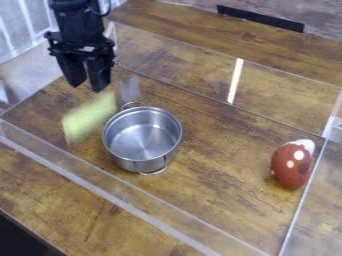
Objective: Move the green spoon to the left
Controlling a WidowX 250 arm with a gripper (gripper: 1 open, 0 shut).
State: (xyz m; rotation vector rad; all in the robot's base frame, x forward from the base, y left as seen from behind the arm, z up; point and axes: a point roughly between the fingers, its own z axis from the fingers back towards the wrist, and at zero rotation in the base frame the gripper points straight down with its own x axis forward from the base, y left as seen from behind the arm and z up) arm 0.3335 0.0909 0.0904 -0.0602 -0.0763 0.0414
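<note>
The green spoon (88, 118) shows as a blurred yellow-green smear low over the wooden table, just left of the steel pot (142, 138). Its silver bowl is a faint glint by the pot's far rim. My gripper (84, 82) hangs above the spoon, pointing down. Its black fingers (70, 72) stand apart with nothing between them, and the spoon is clear of them.
A red-brown egg-shaped object (291, 163) lies at the right. Clear plastic walls (238, 80) fence the work area, with one low wall along the front. The table's left edge is close to the gripper.
</note>
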